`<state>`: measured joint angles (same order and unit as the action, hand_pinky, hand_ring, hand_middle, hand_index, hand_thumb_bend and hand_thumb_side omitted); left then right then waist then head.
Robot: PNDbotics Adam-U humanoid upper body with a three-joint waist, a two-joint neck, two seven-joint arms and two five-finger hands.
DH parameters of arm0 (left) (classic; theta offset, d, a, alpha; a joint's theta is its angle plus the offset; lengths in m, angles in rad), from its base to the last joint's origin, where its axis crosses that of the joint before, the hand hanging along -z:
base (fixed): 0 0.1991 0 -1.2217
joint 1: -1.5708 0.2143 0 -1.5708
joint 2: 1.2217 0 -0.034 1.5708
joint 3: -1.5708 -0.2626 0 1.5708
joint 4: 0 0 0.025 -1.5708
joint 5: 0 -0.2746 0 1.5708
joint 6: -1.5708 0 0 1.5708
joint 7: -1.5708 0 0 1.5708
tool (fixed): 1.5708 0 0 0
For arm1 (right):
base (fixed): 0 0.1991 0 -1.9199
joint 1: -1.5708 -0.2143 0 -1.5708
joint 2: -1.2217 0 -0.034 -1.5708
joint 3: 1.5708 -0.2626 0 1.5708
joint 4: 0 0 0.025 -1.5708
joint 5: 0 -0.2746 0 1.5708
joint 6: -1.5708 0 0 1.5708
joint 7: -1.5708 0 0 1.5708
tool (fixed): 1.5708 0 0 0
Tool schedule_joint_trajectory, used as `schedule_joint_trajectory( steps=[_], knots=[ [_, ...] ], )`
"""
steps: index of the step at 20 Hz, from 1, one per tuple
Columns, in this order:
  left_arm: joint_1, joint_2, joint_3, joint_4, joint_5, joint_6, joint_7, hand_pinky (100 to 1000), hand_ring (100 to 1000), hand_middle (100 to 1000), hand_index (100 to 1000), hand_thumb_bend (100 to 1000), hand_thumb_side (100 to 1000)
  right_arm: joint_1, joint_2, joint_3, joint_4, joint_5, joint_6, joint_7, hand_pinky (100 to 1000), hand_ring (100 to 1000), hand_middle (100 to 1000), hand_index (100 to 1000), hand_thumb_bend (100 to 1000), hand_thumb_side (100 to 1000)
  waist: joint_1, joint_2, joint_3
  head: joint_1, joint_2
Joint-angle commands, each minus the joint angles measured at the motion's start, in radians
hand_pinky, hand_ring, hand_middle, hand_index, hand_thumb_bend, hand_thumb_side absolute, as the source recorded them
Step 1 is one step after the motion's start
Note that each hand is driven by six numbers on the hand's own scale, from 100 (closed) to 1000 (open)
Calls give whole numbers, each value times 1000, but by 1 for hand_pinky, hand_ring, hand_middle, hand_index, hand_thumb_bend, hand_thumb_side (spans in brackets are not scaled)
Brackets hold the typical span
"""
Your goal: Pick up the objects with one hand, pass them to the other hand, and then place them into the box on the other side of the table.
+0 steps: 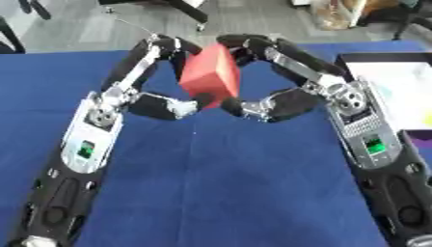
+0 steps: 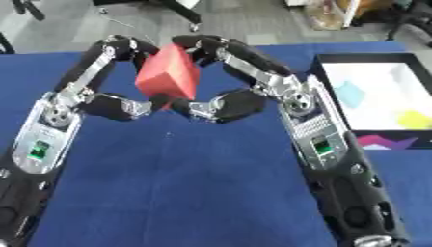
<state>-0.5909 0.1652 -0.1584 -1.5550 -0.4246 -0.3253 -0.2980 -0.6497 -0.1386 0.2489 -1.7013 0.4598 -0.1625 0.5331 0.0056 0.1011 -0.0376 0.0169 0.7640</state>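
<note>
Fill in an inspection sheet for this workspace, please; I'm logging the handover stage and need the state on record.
Surface: blue table cloth, bare in the middle.
Job's things: red block held up in the left hand, above the cloth; black-rimmed box at the table's right side, white inside, with a pale blue piece and a yellow piece in it.
Clutter: nothing seen.
Hands: left hand has fingers curled round the block, right hand is open around it, not yet gripping.
Cables: a thin one beyond the table's far edge.
Surroundings: grey floor beyond the table, dark chair legs at the far edge.
</note>
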Motion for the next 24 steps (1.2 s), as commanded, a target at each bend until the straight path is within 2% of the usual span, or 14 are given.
schedule_joint_trajectory(
  steps=[1,6,11,15,17,20,24],
  knots=[
    [-30,3,-11,-21,-7,-4,-2,462,370,326,448,434,354,-17,-13,4,-7,-7,-2,15,801,817,858,947,408,588,-13,-30,0,-3,6],
    [-33,3,-22,-21,-11,-14,-7,463,370,327,448,430,357,-18,-14,5,-9,-3,8,1,767,755,771,883,376,525,-13,-29,0,-5,6],
    [-35,-1,-34,-26,-23,-22,-11,469,374,331,453,428,365,-21,-16,7,-6,9,38,-55,678,623,597,748,271,323,-13,-30,1,-8,6],
    [-38,-5,-41,-31,-29,-27,-15,470,375,333,455,430,366,-23,-17,11,1,27,57,-95,620,552,518,649,178,152,-14,-31,1,-11,6],
    [-38,-7,-43,-33,-28,-28,-17,471,376,334,457,431,367,-23,-18,12,1,39,61,-109,598,528,492,607,152,100,-15,-31,1,-13,6],
    [-38,-8,-46,-36,-25,-28,-21,471,378,336,459,438,368,-23,-17,17,3,57,60,-119,554,487,441,544,105,100,-15,-31,1,-16,6],
    [-38,-8,-48,-39,-18,-27,-29,487,401,371,492,490,384,-21,-15,16,3,62,67,-132,491,433,352,444,100,100,-16,-31,0,-16,6]
  ],
)
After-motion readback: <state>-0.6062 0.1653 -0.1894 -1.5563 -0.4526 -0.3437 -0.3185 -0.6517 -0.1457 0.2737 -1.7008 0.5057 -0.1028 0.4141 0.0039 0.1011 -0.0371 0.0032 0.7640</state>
